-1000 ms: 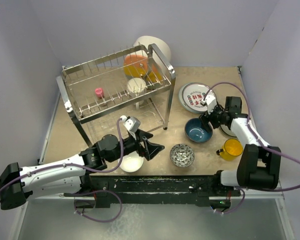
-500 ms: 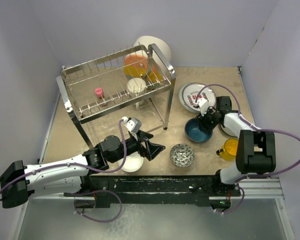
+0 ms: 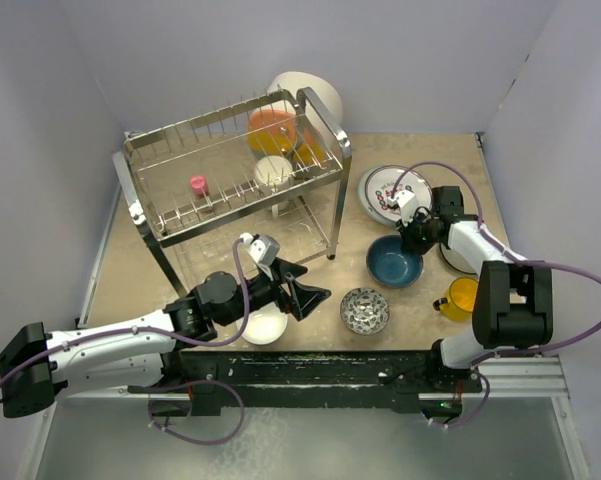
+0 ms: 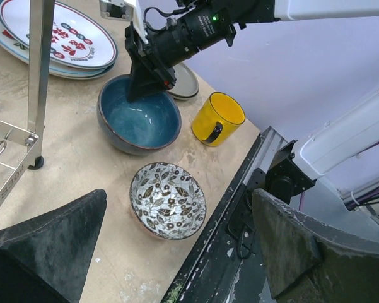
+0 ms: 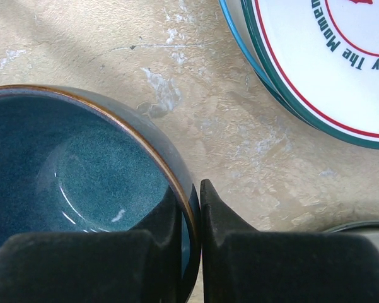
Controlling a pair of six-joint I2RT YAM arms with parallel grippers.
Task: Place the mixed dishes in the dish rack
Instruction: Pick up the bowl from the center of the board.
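Right wrist | right end effector [image 5: 191, 197] has clamped dark blue bowl [image 5: 82, 170] rim | left end effector [image 4: 178, 197] wide open

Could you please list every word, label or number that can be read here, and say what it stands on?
"oy The Momen": dark lettering, cut off at both ends by the picture's edge, on the round white plate with green-ringed rim, right wrist view.
Red marks at the same plate's centre, in the left wrist and top views: too blurred to read.
No other text is visible.
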